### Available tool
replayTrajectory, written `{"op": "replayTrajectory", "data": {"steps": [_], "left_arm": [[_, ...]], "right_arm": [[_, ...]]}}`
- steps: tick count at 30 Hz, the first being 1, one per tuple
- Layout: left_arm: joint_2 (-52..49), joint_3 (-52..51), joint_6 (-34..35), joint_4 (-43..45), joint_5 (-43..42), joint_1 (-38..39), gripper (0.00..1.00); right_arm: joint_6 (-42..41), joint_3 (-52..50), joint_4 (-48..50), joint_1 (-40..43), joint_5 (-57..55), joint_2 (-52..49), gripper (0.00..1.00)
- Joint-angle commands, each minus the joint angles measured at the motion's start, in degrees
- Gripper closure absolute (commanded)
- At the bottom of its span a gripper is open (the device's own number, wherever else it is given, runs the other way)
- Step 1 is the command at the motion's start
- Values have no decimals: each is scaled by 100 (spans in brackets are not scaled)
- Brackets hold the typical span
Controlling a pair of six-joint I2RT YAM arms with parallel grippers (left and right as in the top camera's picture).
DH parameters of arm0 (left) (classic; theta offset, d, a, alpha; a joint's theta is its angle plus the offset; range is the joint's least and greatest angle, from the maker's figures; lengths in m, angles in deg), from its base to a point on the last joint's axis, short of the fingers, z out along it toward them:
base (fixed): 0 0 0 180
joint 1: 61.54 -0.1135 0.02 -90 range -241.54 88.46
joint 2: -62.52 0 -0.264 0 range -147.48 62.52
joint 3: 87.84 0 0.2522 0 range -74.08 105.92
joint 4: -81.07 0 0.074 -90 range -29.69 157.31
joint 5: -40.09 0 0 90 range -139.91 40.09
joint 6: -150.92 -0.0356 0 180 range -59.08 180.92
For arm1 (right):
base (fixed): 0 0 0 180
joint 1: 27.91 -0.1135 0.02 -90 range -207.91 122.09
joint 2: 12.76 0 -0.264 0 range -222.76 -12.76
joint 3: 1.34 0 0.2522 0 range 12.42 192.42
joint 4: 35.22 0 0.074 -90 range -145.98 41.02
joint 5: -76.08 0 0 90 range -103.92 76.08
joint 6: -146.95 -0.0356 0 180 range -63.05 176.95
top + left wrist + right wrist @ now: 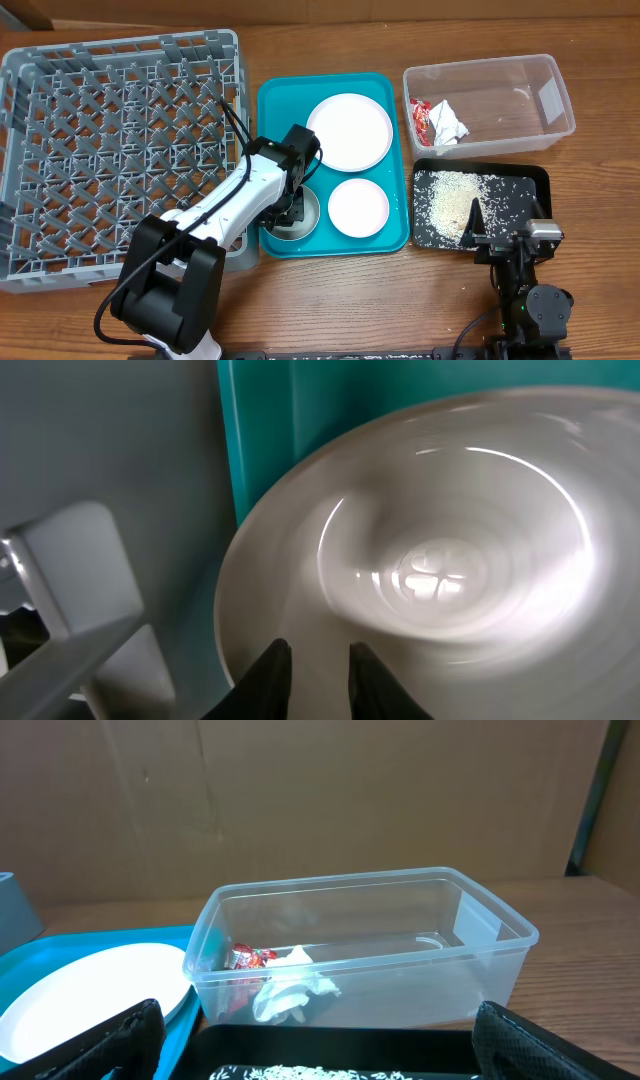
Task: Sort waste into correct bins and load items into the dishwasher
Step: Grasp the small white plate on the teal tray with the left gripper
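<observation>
The metal-grey bowl (303,216) sits at the near left corner of the teal tray, and it fills the left wrist view (440,560). My left gripper (295,205) hangs just over its inner wall near the rim. Its fingers (318,660) are a narrow gap apart with nothing seen between them. The large white plate (349,131) and a small white dish (358,207) also lie in the teal tray. The red-and-white wrapper (436,122) lies in the clear tub (480,920). Rice grains (455,200) lie in the black tray (535,178). My right gripper (505,232) is open and empty at that tray's near edge.
The grey dish rack (120,140) stands at the left with no dishes in it, its wall next to the teal tray (270,100). A grey rack wall (80,560) shows at the left of the left wrist view. Bare wood lies along the front.
</observation>
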State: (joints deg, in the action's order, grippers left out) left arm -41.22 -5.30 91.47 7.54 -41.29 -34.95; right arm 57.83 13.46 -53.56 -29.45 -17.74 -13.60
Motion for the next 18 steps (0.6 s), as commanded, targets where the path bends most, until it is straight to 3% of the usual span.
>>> {"op": "replayTrajectory", "data": {"steps": [1,9,15,18], "left_arm": [[59,367,39,-116,-146,-31,74],[66,1073,-540,94,-1366,173,55],[0,1036,-1661,625,-1827,619,53],[-50,1014,-1690,667,-1624,734,55]], "right_arm": [[22,-59,20,0,9,61,0],[22,-59,20,0,9,61,0],[22,-59,20,0,9,61,0],[22,-59,20,0,9,61,0]]}}
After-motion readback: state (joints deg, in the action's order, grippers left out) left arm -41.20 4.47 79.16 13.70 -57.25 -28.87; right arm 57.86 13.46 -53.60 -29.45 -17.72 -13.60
